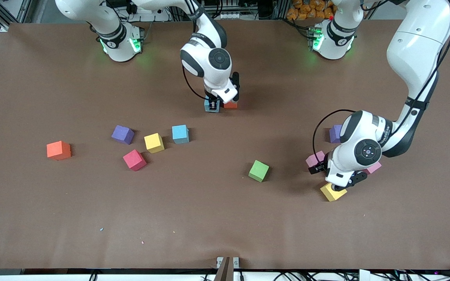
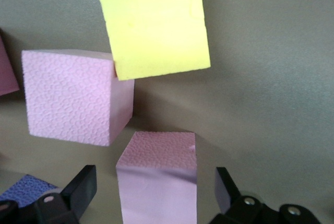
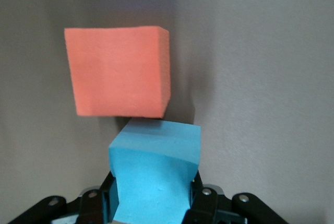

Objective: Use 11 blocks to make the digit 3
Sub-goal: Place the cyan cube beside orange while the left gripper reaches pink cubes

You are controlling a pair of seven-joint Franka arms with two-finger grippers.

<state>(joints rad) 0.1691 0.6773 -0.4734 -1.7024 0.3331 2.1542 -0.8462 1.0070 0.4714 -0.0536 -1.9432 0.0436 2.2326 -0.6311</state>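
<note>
- The right gripper (image 1: pixel 213 104) is down by the table near the robots' end, about midway between the two arms. Its fingers are squeezed tight on a teal block (image 1: pixel 212 105).
- An orange block (image 1: pixel 231 104) sits just beside that teal block, toward the left arm's end. The right arm's hand hides most of it in the front view.
- The right wrist view shows more: the whole orange block (image 3: pixel 119 71) and the teal block (image 3: pixel 155 174) pinched between the dark fingers, its sides pressed in. One corner of the teal block is very close to the orange one.
- The left gripper (image 1: pixel 336 180) is over a bunch of blocks at the left arm's end. Its fingers are wide open and hold nothing.
- A yellow block (image 1: pixel 332 192) lies partly under that hand. A pink block (image 1: pixel 315 158), another pink block (image 1: pixel 373 167) and a purple block (image 1: pixel 335 133) peek out around the arm.
- The left wrist view shows what the arm hides: one pink block (image 2: pixel 156 174) sits between the open fingers (image 2: pixel 81 187), with a second pink block (image 2: pixel 73 96) and the yellow block (image 2: pixel 154 23) close by.
- More blocks lie apart toward the right arm's end: orange (image 1: pixel 58 150), purple (image 1: pixel 122 134), yellow (image 1: pixel 154 142), teal (image 1: pixel 180 134) and red (image 1: pixel 134 160).
- A green block (image 1: pixel 259 170) sits alone near the middle.
- No digit 3 can be seen among the blocks.
</note>
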